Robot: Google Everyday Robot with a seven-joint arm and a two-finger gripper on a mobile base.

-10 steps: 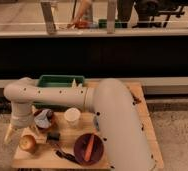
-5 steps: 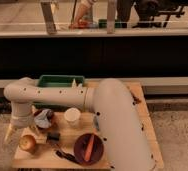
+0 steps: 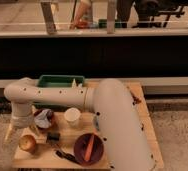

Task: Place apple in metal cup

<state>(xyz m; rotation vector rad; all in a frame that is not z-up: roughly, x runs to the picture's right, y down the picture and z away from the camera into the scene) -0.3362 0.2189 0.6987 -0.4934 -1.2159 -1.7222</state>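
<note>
— Apple [image 3: 27, 144] first: where does it sit?

— At the front left corner of the table [image 3: 37, 159], close to the edge. It is round and yellow-orange with a reddish blush.

— How will it handle?

— I'd judge it firm and fairly light, with a smooth skin that could slip or roll. It is best taken from above, across its widest part, so it can't squirt out sideways.

— And the gripper?

— The gripper [image 3: 19, 133] hangs from the white arm [image 3: 52, 94], just above and left of the apple. I cannot tell how far open it is, nor whether it has hold of the apple. The wrist sits over that spot.

— The metal cup?

— The dark reddish and bluish thing behind and right of the apple is probably the metal cup [image 3: 53, 136], though it is hard to make out. I can't judge how wide its mouth is, so the drop would have to be square over it.

— What lies further out?

— In front of the metal cup is a small dark thing; I can't say what it is. Beside the metal cup stands a white cup [image 3: 72, 116]. A dark red bowl [image 3: 80, 148] at the front holds a carrot [image 3: 89, 146]. The green tray [image 3: 61, 81] at the back is partly covered by the arm, and the arm's bulky base hides much of the table's right side.
</note>
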